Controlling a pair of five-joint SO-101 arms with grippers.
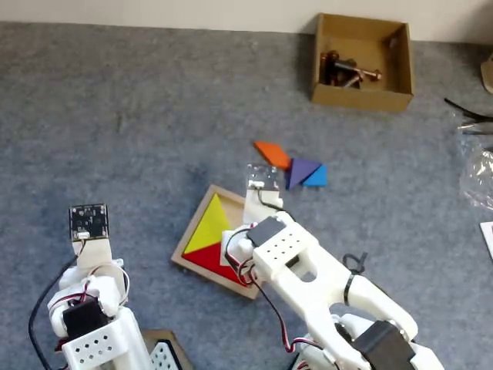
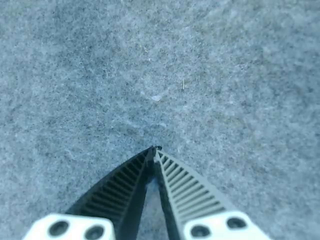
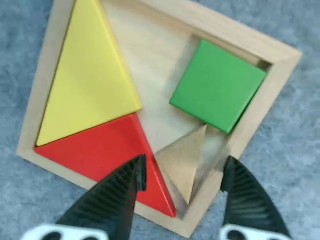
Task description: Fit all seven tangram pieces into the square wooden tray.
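The square wooden tray point(image 3: 239, 34) holds a large yellow triangle point(image 3: 87, 85), a large red triangle point(image 3: 112, 150), a green square point(image 3: 217, 85) and a plain wooden triangle point(image 3: 182, 162). My right gripper point(image 3: 182, 175) hangs open just above the tray, its fingertips on either side of the wooden triangle without touching it. In the high view the right arm point(image 1: 281, 247) covers the tray's point(image 1: 191, 223) right half. An orange parallelogram point(image 1: 272, 154), a purple triangle point(image 1: 300, 171) and a blue triangle point(image 1: 316, 177) lie on the felt beyond the tray. My left gripper point(image 2: 156, 149) is shut over bare grey felt.
A cardboard box point(image 1: 362, 94) with copper-coloured items stands at the back right. Black cables point(image 1: 470, 116) and a clear plastic bag point(image 1: 479, 177) lie at the right edge. The left arm point(image 1: 88, 308) sits at the front left.
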